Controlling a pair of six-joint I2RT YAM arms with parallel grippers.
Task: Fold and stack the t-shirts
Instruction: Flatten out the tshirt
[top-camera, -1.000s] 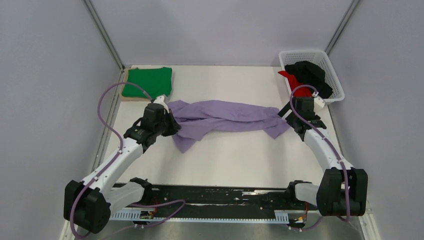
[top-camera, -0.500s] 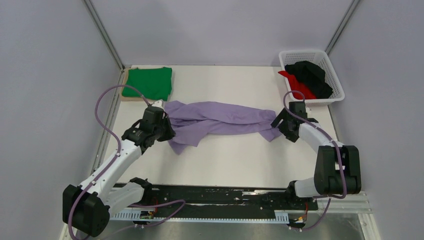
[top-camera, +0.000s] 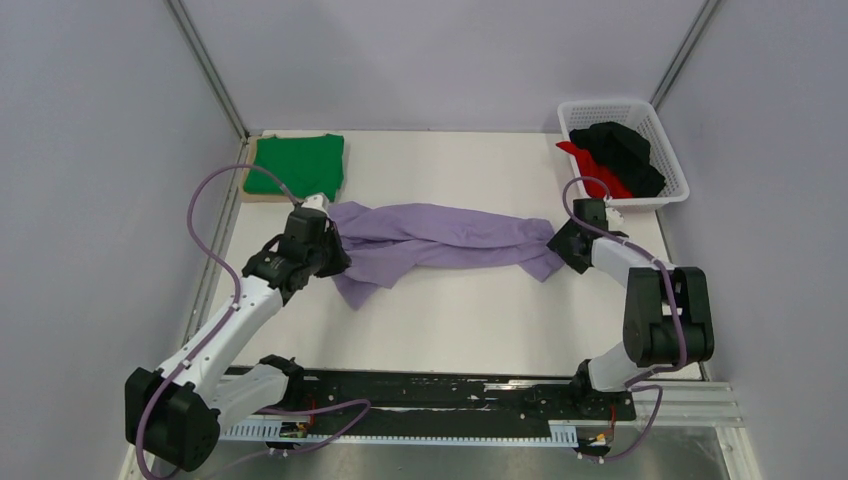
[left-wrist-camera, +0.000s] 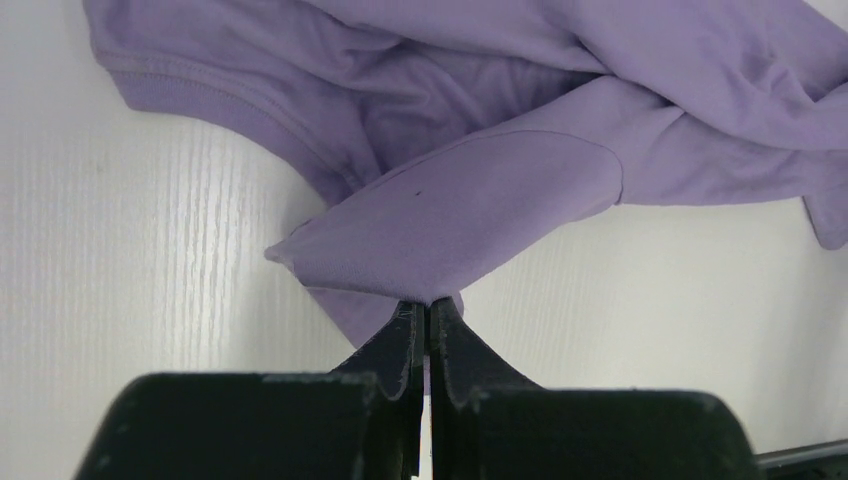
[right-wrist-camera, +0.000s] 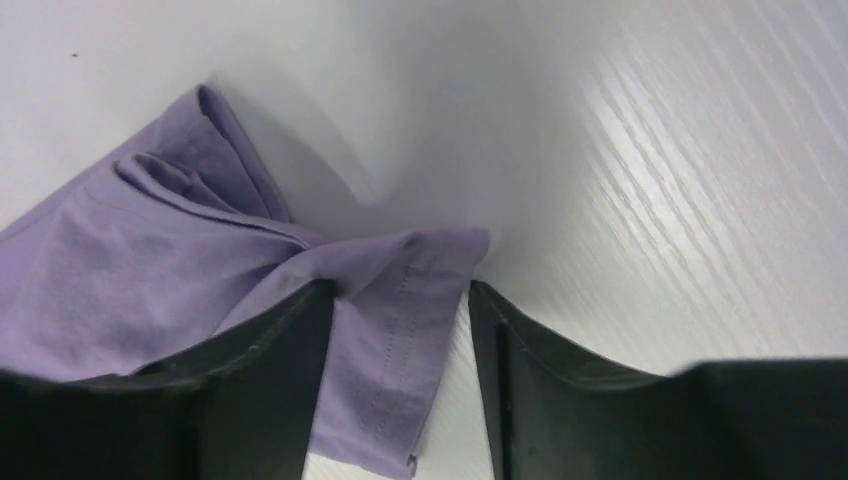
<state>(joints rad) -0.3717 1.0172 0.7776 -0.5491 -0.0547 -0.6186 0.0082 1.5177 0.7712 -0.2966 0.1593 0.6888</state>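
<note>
The lilac-purple t-shirt (top-camera: 440, 238) lies bunched in a long band across the middle of the table. My left gripper (top-camera: 338, 262) is shut on its left corner; the left wrist view shows the cloth (left-wrist-camera: 470, 200) pinched at the gripper's tips (left-wrist-camera: 428, 305). My right gripper (top-camera: 556, 243) is open at the shirt's right end, low on the table, with a hemmed corner (right-wrist-camera: 400, 340) lying between its jaws (right-wrist-camera: 400, 300). A folded green t-shirt (top-camera: 297, 165) rests at the back left. Black (top-camera: 625, 152) and red (top-camera: 595, 165) shirts sit in the basket.
The white lattice basket (top-camera: 672, 160) stands at the back right corner. The green shirt lies on a flat tan board (top-camera: 262, 198) at the back left. Grey walls close in on both sides. A black rail (top-camera: 430, 395) runs along the near edge.
My right gripper has dropped and swung left onto the shirt's right end, now open around its corner. My left gripper has shifted slightly left, still holding the cloth.
</note>
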